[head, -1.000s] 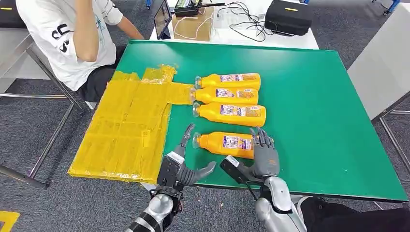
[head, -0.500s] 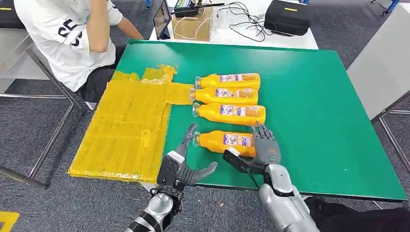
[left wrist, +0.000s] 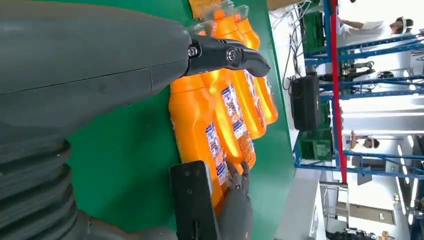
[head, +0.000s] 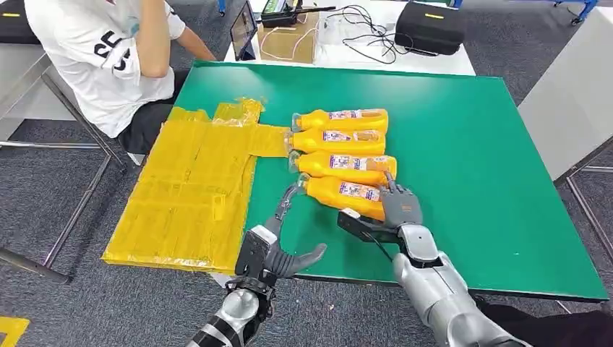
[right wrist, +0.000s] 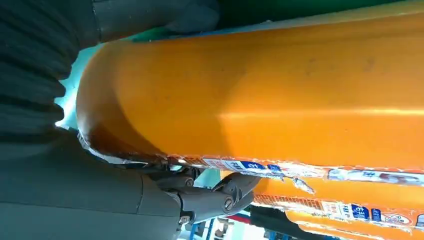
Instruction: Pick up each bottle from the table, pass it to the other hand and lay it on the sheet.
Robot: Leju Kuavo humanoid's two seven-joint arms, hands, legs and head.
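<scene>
The nearest bottle (head: 345,194) is lying on its side on the green table (head: 463,144), at about six o'clock from the three other bottles (head: 340,141) stacked in a row beyond it, and it is touching or almost touching the closest of them. The right hand (head: 394,213) is wrapping around its base end, thumb on the near side and fingers (head: 403,196) curling over the far side; the right wrist view is showing the orange body pressed tight into the palm, so the grasp looks secured, though whether the bottle is clear of the table cannot be told. The left hand (head: 278,242) is waiting at about seven o'clock from the bottle's neck, holding nothing, its fingers (left wrist: 227,54) spread apart. The yellow sheet (head: 191,191) is lying further out at nine o'clock, overhanging the table edge. Judging by this, the pickup step is under way; the next move is calling for a lift, then swinging the neck toward the left hand for the pass.
</scene>
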